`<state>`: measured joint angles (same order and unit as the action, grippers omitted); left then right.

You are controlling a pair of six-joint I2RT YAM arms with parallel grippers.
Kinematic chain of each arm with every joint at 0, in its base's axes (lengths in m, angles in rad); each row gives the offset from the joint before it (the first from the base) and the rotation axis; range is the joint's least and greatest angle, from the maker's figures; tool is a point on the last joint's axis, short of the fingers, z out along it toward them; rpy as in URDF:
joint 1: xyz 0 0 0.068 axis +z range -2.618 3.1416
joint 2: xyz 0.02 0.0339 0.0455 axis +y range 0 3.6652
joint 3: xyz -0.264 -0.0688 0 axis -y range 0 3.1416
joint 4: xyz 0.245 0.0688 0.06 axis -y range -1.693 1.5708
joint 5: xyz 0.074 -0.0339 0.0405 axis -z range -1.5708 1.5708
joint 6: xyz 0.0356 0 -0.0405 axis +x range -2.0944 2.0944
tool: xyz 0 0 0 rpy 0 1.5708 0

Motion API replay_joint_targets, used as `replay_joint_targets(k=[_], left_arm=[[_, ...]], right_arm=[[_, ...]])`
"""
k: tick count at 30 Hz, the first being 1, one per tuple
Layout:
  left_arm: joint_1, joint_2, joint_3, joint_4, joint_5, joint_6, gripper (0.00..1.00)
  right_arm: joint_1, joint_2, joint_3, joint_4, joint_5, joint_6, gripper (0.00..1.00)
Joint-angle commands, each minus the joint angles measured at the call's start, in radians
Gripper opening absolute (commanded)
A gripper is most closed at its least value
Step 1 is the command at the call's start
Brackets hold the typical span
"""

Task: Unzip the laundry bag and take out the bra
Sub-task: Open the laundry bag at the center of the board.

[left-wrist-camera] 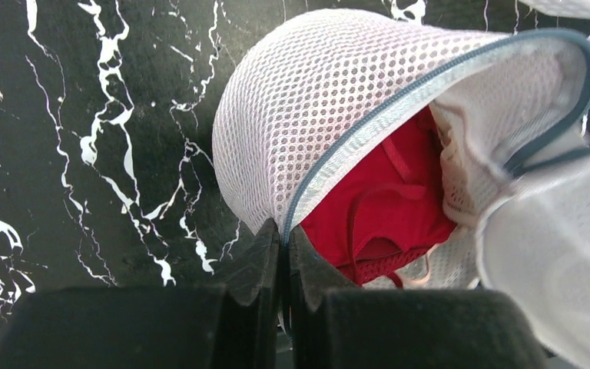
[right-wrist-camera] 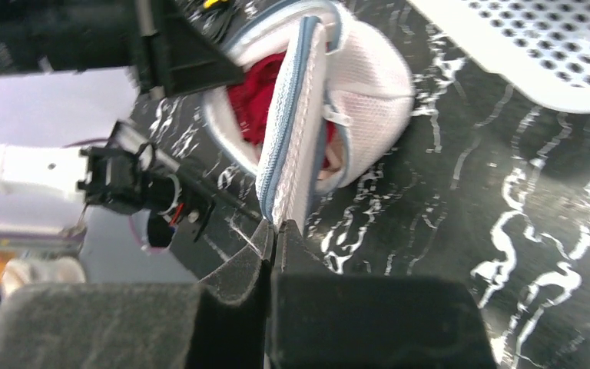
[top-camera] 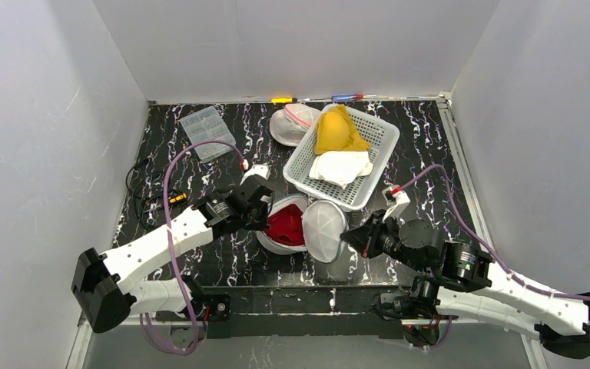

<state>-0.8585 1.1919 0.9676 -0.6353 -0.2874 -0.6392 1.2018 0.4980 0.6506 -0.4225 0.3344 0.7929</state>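
Two halves of the bag (top-camera: 324,229) stand spread like an open shell at the near middle of the table (top-camera: 461,223), just near of the basket (top-camera: 390,135). The zip (left-wrist-camera: 380,110) is undone most of the way round. The red bra (left-wrist-camera: 388,207) lies bunched in the left half, in plain sight.

The left gripper (left-wrist-camera: 284,240) is pinched tight on the zip edge of the left half. The right gripper (right-wrist-camera: 275,231) is pinched tight on the zip tape of the right half, which it holds tipped up on edge. Neither one touches the bra.

The mesh looks light and floppy, so it would likely lift with whatever pulls on it. One gripper should probably keep its pinch on the rim as an anchor while the other lets go and reaches in.

The bra looks soft and light, with thin straps that could catch on the zip teeth or stretch. The thicker bunched fabric at the middle of the cup seems the safer hold.
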Motion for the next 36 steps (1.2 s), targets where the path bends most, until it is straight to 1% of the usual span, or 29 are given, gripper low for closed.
replay_joint_targets(k=[1,2,3,4,6,7,9,11,13,15,19,22,25,30,32,36], left_arm=[[0.007,-0.054,-0.037,-0.015,0.028,0.019,0.00],[0.007,-0.053,-0.039,-0.016,0.034,0.023,0.00],[0.007,-0.051,-0.039,-0.018,0.043,0.028,0.00],[0.007,-0.047,-0.040,-0.018,0.049,0.032,0.00],[0.006,-0.040,-0.040,-0.017,0.058,0.038,0.00],[0.006,-0.037,-0.041,-0.017,0.062,0.040,0.00],[0.007,-0.033,-0.041,-0.017,0.067,0.046,0.00],[0.006,-0.034,-0.043,-0.016,0.071,0.050,0.00],[0.007,-0.036,-0.043,-0.016,0.074,0.052,0.00],[0.007,-0.041,-0.044,-0.015,0.078,0.053,0.00],[0.006,-0.048,-0.046,-0.025,0.075,0.058,0.00],[0.006,-0.052,-0.047,-0.036,0.074,0.063,0.00],[0.007,-0.059,-0.048,-0.045,0.075,0.071,0.00],[0.006,-0.085,-0.049,-0.062,0.067,0.063,0.00],[0.006,-0.104,-0.046,-0.073,0.058,0.046,0.03],[0.007,-0.155,-0.040,-0.105,0.044,0.000,0.13]], right_arm=[[0.002,-0.058,-0.013,-0.117,0.194,0.075,0.01],[0.002,-0.071,-0.023,-0.125,0.210,0.089,0.02],[0.002,-0.080,-0.031,-0.134,0.220,0.097,0.07],[0.002,-0.090,-0.030,-0.146,0.232,0.104,0.13],[0.002,-0.096,-0.015,-0.178,0.262,0.110,0.30],[0.002,-0.094,0.001,-0.192,0.271,0.105,0.43],[0.002,-0.077,0.048,-0.211,0.282,0.074,0.58],[0.002,-0.041,0.109,-0.221,0.279,0.033,0.68],[0.001,0.018,0.163,-0.220,0.269,-0.011,0.74],[0.002,0.072,0.199,-0.197,0.249,-0.043,0.78],[0.002,0.176,0.234,-0.138,0.232,-0.080,0.79],[0.002,0.238,0.252,-0.119,0.262,-0.097,0.80],[0.002,0.266,0.262,-0.085,0.278,-0.136,0.82],[0.002,0.349,0.217,0.011,0.173,-0.153,0.82],[0.002,0.390,0.188,0.056,0.126,-0.139,0.80],[0.002,0.454,0.117,0.154,0.082,-0.117,0.77]])
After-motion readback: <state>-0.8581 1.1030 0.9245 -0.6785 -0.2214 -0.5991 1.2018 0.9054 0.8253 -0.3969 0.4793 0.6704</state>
